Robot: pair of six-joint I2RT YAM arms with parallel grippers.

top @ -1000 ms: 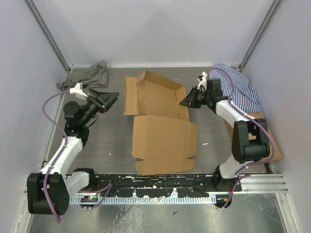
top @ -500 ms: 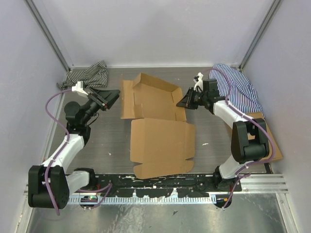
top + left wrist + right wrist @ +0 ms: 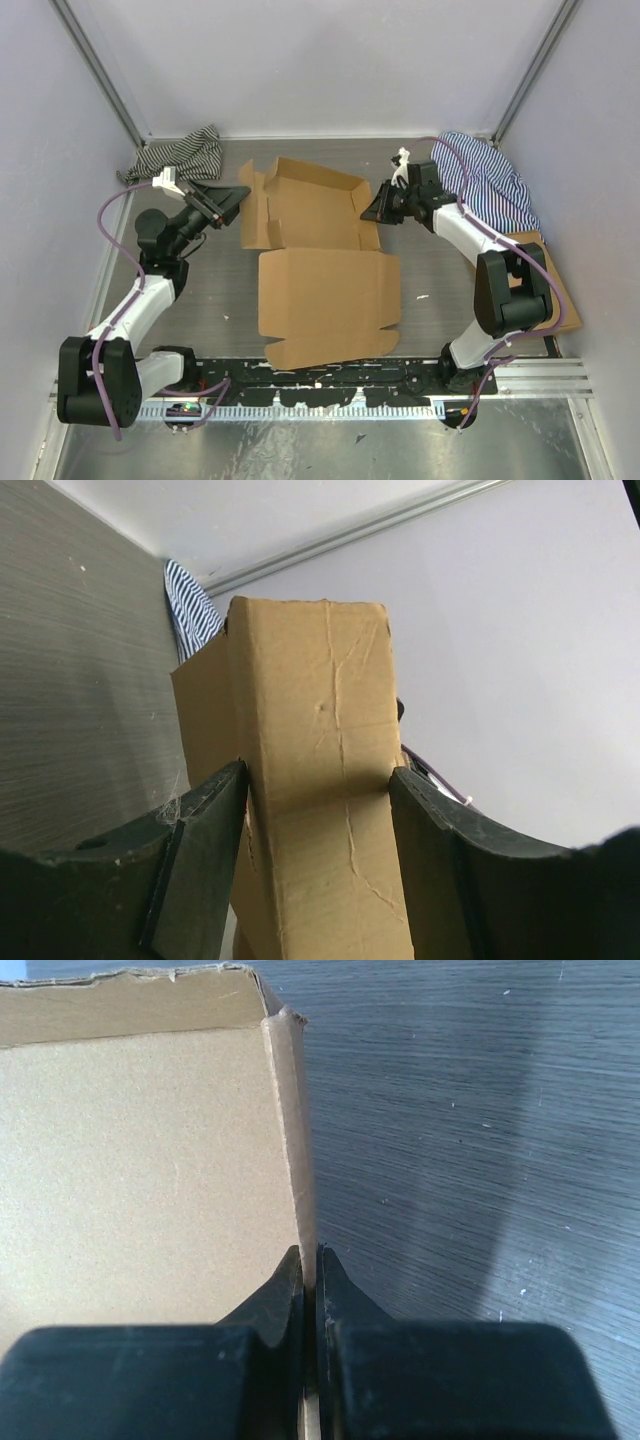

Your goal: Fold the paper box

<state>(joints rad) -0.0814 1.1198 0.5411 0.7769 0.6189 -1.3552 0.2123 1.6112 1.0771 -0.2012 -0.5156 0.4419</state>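
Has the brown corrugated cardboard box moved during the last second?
Yes. The brown corrugated cardboard box has slid left, toward the grey striped cloth in the far left corner and away from the table's right side.

1 paper box [image 3: 320,250], 2 striped cloths [image 3: 185,153] [image 3: 490,180], 1 flat cardboard rectangle [image 3: 558,290], 2 arms [image 3: 150,290] [image 3: 495,270]

paper box [image 3: 320,250] mid-table | left claw [image 3: 232,200] at its left | right claw [image 3: 372,212] at its right
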